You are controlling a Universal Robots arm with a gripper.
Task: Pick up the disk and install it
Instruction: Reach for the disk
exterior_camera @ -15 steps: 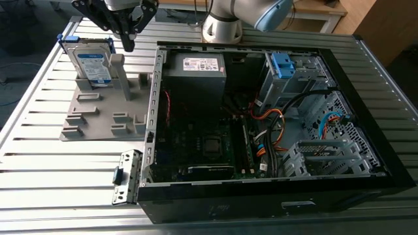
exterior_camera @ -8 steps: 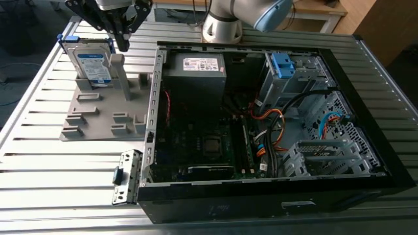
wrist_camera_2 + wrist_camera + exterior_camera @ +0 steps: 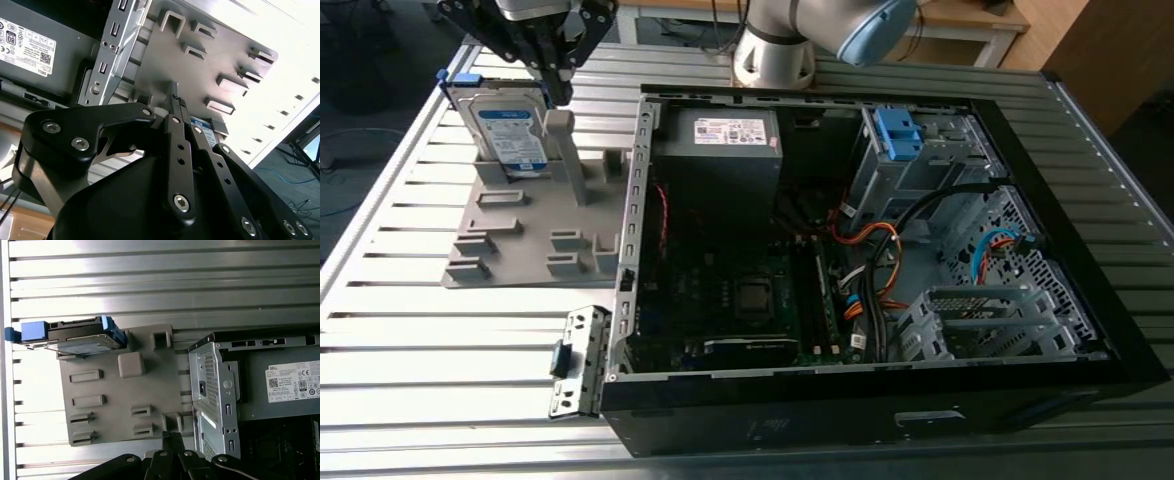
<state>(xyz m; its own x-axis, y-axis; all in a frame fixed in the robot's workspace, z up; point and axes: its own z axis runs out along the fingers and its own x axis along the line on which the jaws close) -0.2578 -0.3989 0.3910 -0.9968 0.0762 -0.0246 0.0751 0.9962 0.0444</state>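
Disk [image 3: 507,130] upright in grey holder [image 3: 520,250]: likely stiff, dense, knock-sensitive; you should pinch flat faces near top. Gripper [image 3: 558,95] closed, empty, just beside.

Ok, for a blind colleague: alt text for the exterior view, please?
A silver hard drive with a white-and-blue label and blue plastic rails stands on edge in a grey plastic holder on a slatted metal table, the black gripper close by its top edge. An open black computer case lies at the exterior view's right.
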